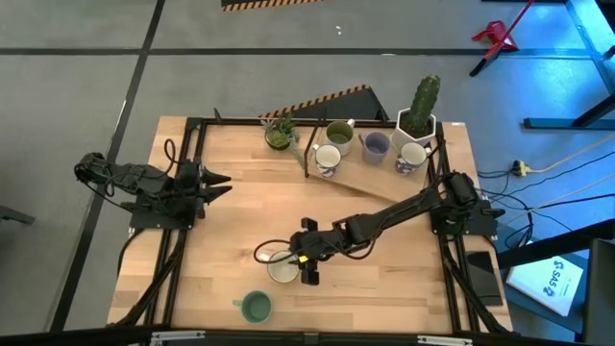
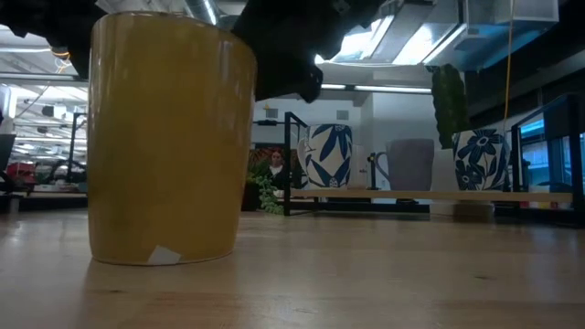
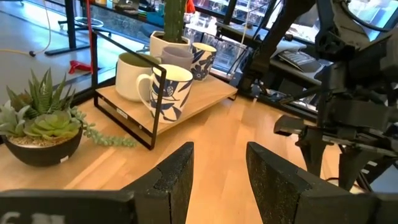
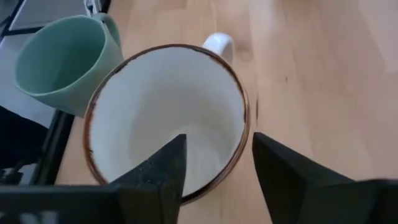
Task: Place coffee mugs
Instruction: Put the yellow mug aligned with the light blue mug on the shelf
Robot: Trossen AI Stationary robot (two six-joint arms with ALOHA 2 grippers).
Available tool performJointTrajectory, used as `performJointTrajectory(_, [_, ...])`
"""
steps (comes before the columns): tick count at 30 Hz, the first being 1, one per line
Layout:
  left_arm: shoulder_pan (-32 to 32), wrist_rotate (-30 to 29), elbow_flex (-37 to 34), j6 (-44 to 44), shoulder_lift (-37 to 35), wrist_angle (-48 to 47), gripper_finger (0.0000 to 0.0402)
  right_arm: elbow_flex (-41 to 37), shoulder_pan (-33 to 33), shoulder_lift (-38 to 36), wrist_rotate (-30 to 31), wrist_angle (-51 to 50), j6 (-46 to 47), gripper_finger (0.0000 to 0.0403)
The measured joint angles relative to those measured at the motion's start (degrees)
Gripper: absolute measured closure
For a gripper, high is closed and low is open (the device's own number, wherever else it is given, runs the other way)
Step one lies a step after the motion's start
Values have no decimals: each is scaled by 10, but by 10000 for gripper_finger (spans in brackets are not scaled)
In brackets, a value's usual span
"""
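Right claw: your right claw (image 1: 306,269) is stretched out over the near middle of the tabletop (image 1: 240,221), directly above the cream-yellow mug (image 1: 282,267). In the right wrist view its fingers (image 4: 155,177) are spread, one inside the mug's rim and one outside, straddling the wall. You cannot tell whether either finger touches the wall; nothing is gripped.
Cream-yellow mug: it stands upright on the tabletop, white inside with a brown rim (image 4: 168,118), its handle pointing away from the claw. In the low view it fills the left side as a yellow wall (image 2: 164,137).
Teal green mug: you see it (image 1: 256,308) at the near edge of the tabletop, just beside the cream-yellow mug, upright and apart from it (image 4: 62,62).
Shelf mugs: four mugs sit on the low wooden shelf (image 1: 360,163) at the far side: a white one with blue leaves (image 1: 328,159), the olive green one (image 1: 338,134), the lavender-blue one (image 1: 374,145), and a second white one (image 1: 412,158).
Plants: the cactus pot (image 1: 419,111) stands at the far right of the shelf; the leafy potted plant (image 1: 280,133) sits left of it.
Left claw: your left claw (image 1: 216,180) waits at the left side of the tabletop, fingers (image 3: 171,177) parted, empty.
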Motion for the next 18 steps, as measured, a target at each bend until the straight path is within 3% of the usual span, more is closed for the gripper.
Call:
performJointTrajectory(10, [0, 0, 0, -10, 0, 0, 259, 25, -6, 5, -26, -118, 39, 382])
performJointTrajectory(18, [0, 0, 0, -10, 0, 1, 259, 62, -9, 5, -12, -212, 36, 396])
